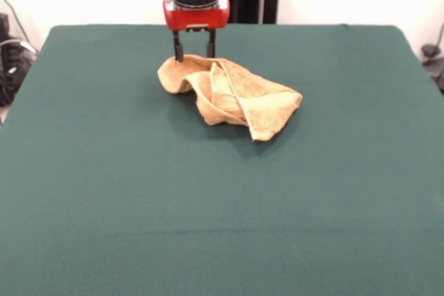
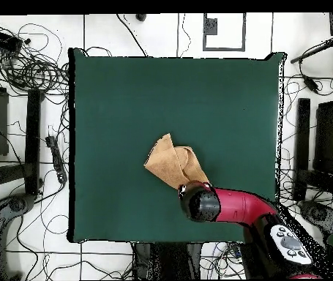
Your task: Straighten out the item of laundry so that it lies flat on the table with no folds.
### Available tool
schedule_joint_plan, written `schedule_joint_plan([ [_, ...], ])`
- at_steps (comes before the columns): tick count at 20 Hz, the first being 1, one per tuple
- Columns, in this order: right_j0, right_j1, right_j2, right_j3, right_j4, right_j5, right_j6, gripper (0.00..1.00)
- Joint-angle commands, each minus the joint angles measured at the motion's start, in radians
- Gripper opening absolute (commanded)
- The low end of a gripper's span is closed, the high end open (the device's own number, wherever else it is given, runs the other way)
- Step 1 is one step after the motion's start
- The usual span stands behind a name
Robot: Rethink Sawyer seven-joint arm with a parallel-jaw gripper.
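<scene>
The towel (image 1: 229,96) lies crumpled on the surface (image 1: 222,206), nearer the robot-side edge than the opposite edge and well clear of both side edges. The claw (image 1: 193,50) stands directly above the towel's robot-side end.

crumpled tan towel (image 2: 170,162) mid green table (image 2: 125,95), red arm (image 2: 235,205) over its corner, cables (image 2: 30,69) on floor.

Robot lab, cable-strewn floor (image 2: 34,69), cloth-covered table (image 2: 125,95), Sawyer arm (image 2: 238,205)
</scene>
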Motion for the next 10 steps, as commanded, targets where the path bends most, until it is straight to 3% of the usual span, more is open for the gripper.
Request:
schedule_joint_plan([
  [1,0.039,0.054,0.081,-0.031,0.035,-0.053,0.142,1.0],
  [10,0.02,0.059,0.093,-0.036,0.037,-0.046,0.129,1.0],
])
